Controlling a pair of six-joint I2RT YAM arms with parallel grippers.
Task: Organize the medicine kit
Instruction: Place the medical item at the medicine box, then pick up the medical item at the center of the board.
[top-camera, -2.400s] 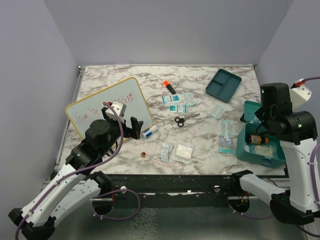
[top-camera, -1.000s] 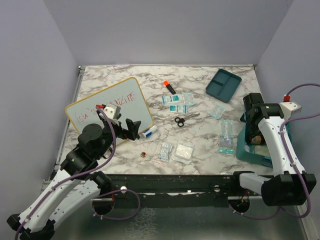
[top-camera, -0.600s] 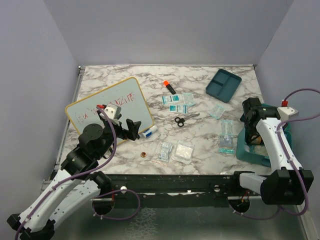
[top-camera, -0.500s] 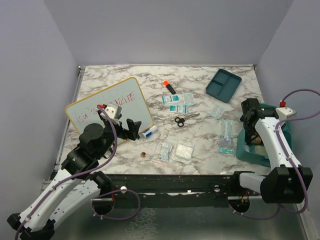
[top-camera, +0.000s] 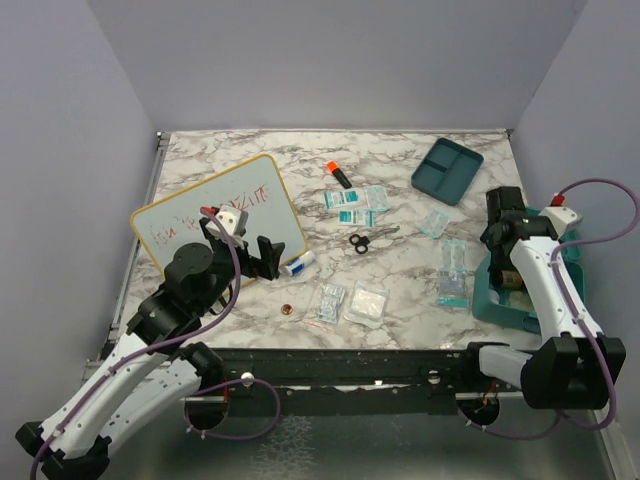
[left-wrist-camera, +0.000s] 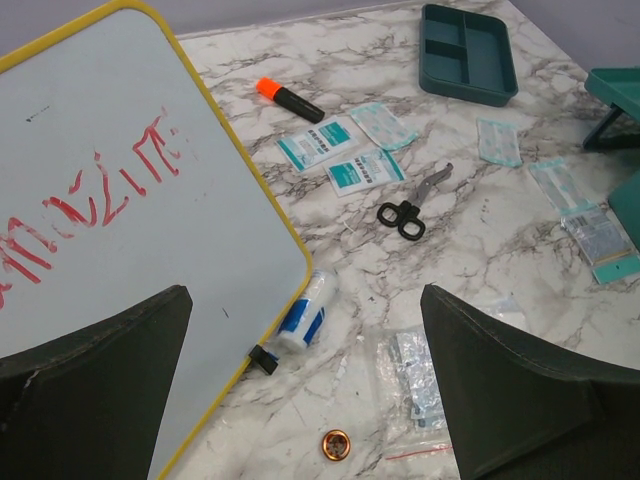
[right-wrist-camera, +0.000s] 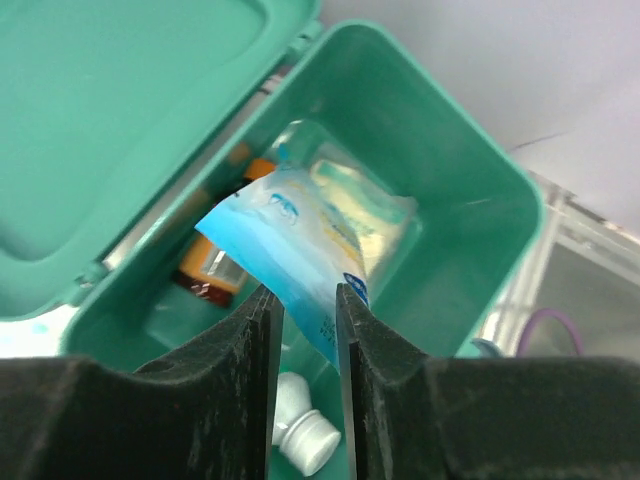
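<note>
One packet (right-wrist-camera: 300, 265) hangs between your right gripper (right-wrist-camera: 303, 330) fingers, barely parted, directly above the open medicine kit (top-camera: 525, 300) at the table's right edge; left gripper (left-wrist-camera: 300, 400) spread wide, far off.

Left gripper (left-wrist-camera: 300, 390) at lower left of the overhead view, jaws spread wide, holding nothing. Right gripper (right-wrist-camera: 303, 330) at right edge — fingers narrowly parted around a blue-white packet (right-wrist-camera: 290, 255).

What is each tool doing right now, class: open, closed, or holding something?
Left tool: open, holding nothing.
Right tool: fingers around a blue-and-white packet above the open teal case; grip or release cannot be told.
</note>
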